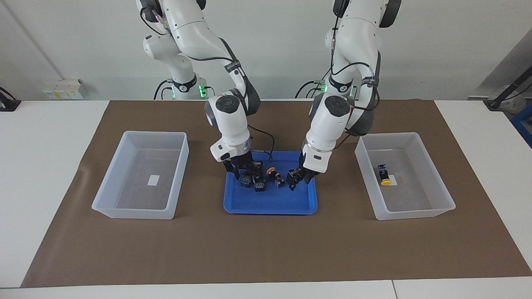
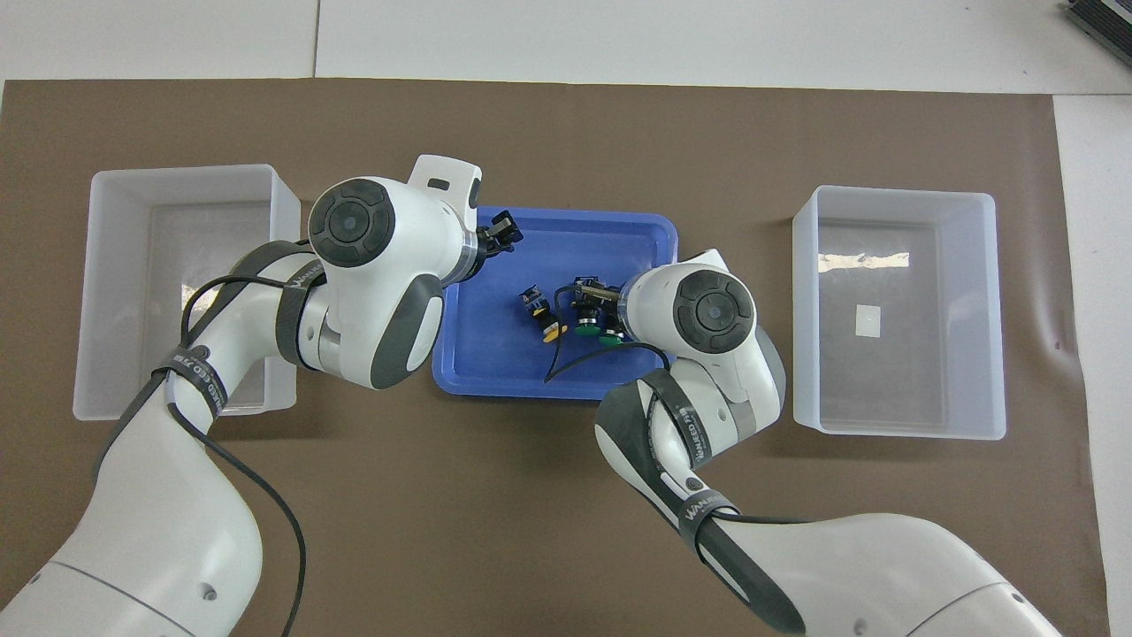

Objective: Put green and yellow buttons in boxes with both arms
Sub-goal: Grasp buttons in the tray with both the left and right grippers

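A blue tray (image 1: 270,209) lies on the mat between two clear boxes. In it lie one yellow button (image 1: 274,174), seen from above too (image 2: 544,320), and two green buttons (image 2: 594,333) side by side, toward the right arm's end. My right gripper (image 1: 245,172) is down in the tray over the green buttons' dark bodies (image 1: 253,182). My left gripper (image 1: 298,179) is open and empty, up over the tray beside the yellow button. A second yellow button (image 1: 385,175) lies in the box (image 1: 415,211) at the left arm's end.
The box (image 1: 137,211) at the right arm's end holds only a white label. A brown mat (image 1: 266,249) covers the middle of the white table. In the overhead view my left arm hides part of the box (image 2: 177,186) at its end.
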